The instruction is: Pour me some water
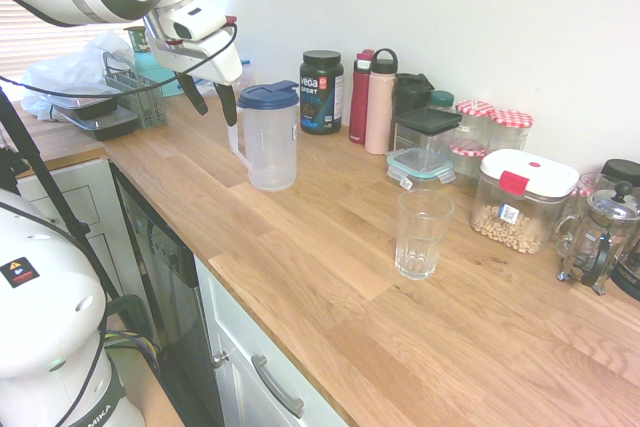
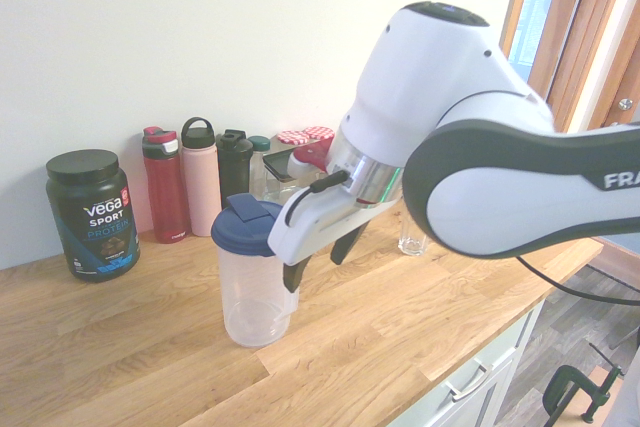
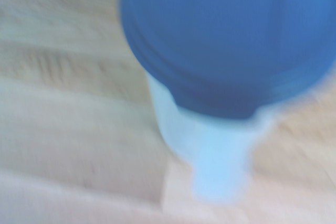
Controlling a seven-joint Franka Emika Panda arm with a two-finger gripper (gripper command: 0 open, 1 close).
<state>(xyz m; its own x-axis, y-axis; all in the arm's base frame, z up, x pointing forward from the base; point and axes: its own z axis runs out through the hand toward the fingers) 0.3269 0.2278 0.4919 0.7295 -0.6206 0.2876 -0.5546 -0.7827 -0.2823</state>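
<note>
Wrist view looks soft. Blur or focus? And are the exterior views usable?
Wrist view: smeared all over, the pitcher's blue lid and the counter streaked alike. First exterior view: sharp, even daylight, the glass crisp. Second exterior view: pitcher sharp, the arm near the lens hides much of the counter.

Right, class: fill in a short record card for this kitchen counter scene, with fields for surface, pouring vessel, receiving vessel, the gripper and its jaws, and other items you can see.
surface: wooden counter
pouring vessel: clear jug with blue lid, upright on the counter; whether it holds water cannot be made out
receiving vessel: clear glass, upright, standing apart from the jug
gripper: gripper beside the jug's handle side, jaws open, holding nothing
other items: black protein tub, red bottle, pink bottle, French press
</note>
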